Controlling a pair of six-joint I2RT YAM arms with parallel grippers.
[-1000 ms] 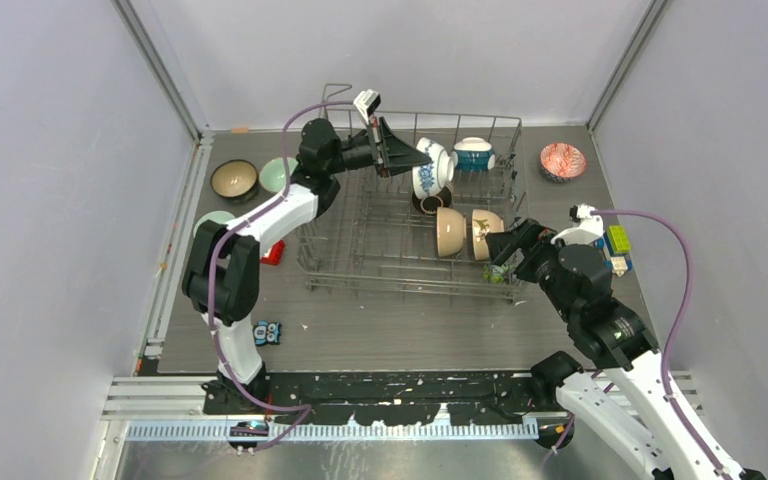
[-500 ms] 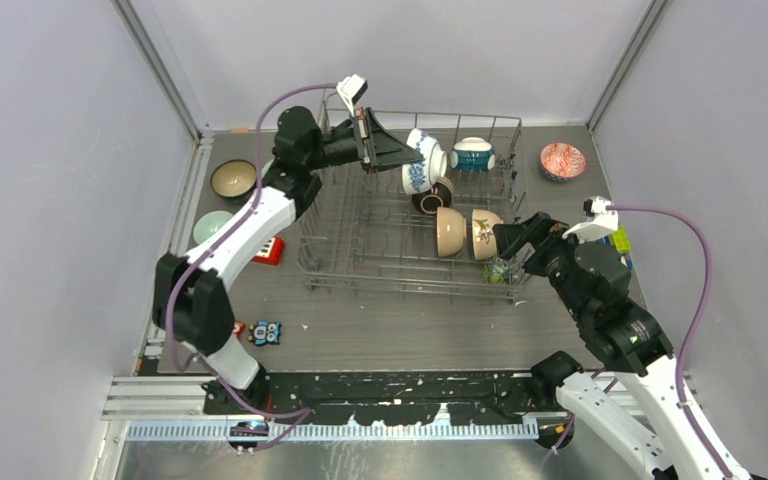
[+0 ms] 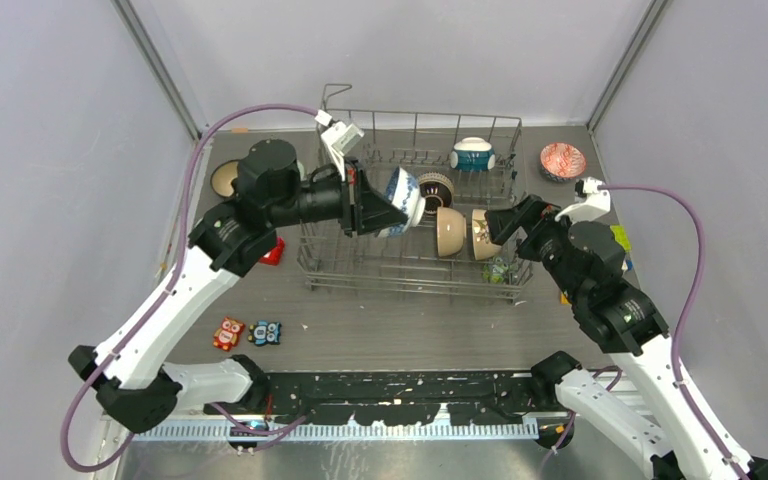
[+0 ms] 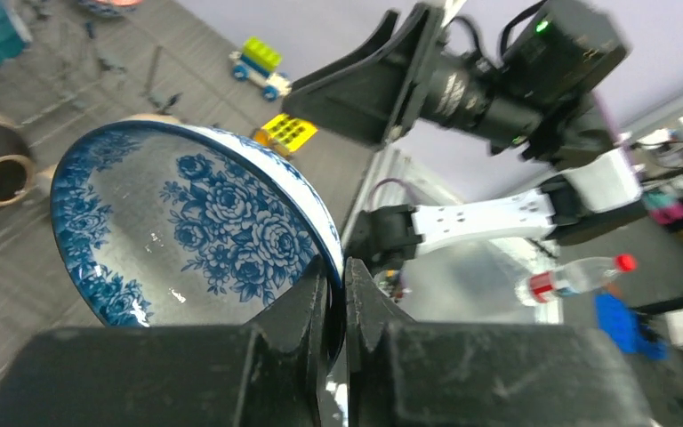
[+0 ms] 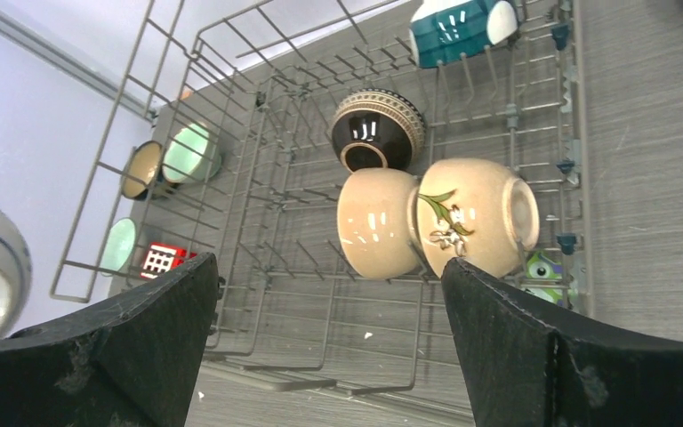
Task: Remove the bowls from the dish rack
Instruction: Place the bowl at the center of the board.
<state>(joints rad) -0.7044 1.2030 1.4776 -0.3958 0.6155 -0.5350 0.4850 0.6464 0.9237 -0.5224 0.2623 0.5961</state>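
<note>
My left gripper [image 3: 378,210] is shut on the rim of a blue-and-white flowered bowl [image 3: 401,198] and holds it in the air over the left middle of the grey wire dish rack [image 3: 400,268]. In the left wrist view the fingers [image 4: 336,267] pinch the bowl's rim [image 4: 196,222]. In the rack stand a teal-and-white bowl [image 3: 472,154], a dark brown bowl [image 3: 435,188] and two cream bowls [image 3: 450,231] on their sides. My right gripper [image 3: 505,222] is open and empty, just right of the cream bowls [image 5: 436,218]; its jaws stand wide apart [image 5: 329,262].
A red patterned bowl [image 3: 562,160] sits on the table right of the rack. Left of the rack are a brown-rimmed bowl [image 3: 225,178] and pale green bowls [image 5: 191,153]. Toys lie about: a red block [image 3: 275,252], owl figures [image 3: 228,332], a green figure [image 3: 498,268], yellow-green blocks [image 3: 618,238].
My left arm has carried the blue-and-white bowl from the rack's back row toward the left and front, higher up. The right gripper has shifted slightly back beside the cream bowls.
</note>
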